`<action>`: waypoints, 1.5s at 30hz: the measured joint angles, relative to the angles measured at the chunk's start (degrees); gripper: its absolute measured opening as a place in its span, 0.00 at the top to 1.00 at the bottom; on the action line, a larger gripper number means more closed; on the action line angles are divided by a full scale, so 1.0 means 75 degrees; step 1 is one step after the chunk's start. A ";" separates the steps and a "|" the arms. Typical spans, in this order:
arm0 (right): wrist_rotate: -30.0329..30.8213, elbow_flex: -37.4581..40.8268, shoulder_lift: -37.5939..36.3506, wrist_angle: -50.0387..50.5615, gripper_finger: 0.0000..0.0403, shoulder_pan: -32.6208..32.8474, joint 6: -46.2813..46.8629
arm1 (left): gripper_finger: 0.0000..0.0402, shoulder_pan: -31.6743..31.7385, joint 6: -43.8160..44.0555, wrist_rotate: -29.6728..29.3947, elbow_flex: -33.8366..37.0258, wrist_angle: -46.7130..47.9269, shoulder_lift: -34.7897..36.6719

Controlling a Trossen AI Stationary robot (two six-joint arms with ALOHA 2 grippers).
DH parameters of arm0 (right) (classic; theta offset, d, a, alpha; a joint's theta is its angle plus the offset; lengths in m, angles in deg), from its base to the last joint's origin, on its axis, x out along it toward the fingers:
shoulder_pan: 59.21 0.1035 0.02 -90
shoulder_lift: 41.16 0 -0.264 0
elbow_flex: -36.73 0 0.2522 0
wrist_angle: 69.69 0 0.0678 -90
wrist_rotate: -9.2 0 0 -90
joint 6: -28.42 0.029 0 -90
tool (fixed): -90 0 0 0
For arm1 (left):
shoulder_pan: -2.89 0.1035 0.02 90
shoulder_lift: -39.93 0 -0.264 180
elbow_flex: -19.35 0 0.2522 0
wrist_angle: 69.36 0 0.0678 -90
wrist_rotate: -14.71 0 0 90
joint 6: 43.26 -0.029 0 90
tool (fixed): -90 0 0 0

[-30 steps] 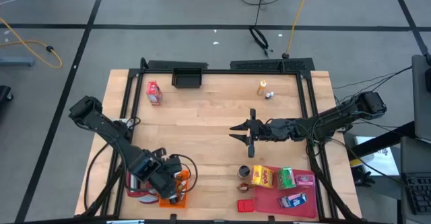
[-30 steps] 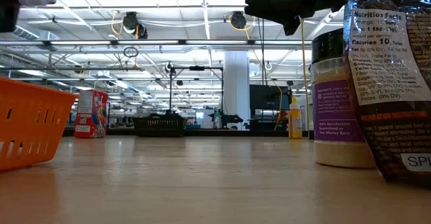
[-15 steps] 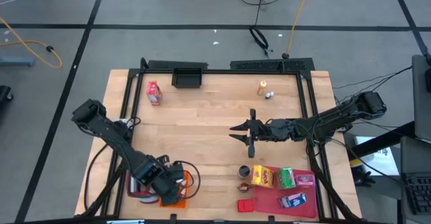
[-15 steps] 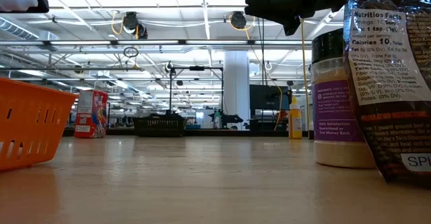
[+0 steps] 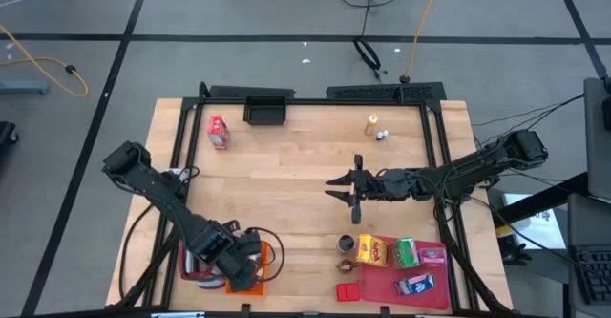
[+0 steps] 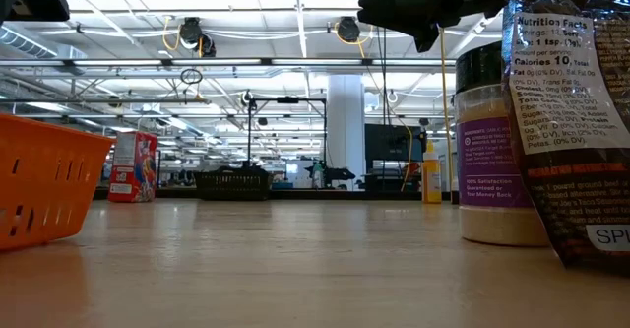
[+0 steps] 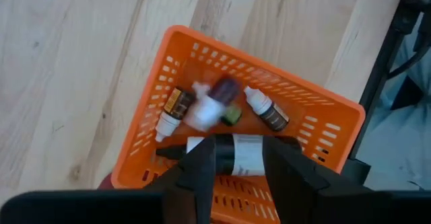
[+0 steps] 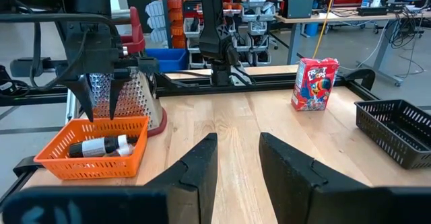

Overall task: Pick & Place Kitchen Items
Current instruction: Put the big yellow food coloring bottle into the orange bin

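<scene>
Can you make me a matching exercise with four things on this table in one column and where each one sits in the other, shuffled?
Things:
1. orange crate
2. black basket
3. red cereal box
4. pink-red tray

Places:
A. far edge of the table, near its middle
B. near right corner, food boxes on it
C. near left corner, under the left gripper
D. far left, beside the black basket

Pairs: 1-C, 2-A, 3-D, 4-B

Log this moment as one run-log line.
left gripper: open above orange crate, nothing held | crate: bottles inside | right gripper: open, empty, mid-table | tray: food boxes waiting
</scene>
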 joint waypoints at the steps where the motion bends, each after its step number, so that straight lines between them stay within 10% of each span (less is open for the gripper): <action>1: 0.0000 0.0000 0.0000 0.0003 0.75 0.0000 0.0001 | 0.67 0.0027 -0.0074 -0.0016 0.0000 0.0000 0.0003; 26: 0.0646 0.0006 -0.0441 0.2289 0.75 -0.1850 0.0789 | 0.72 0.2368 -0.0907 -0.4604 0.0000 0.1602 0.0012; 45: 0.1001 0.0125 -0.1440 0.5690 0.59 -0.4605 0.1431 | 0.72 0.3520 -0.3895 -0.4807 -0.0003 -0.1061 0.0015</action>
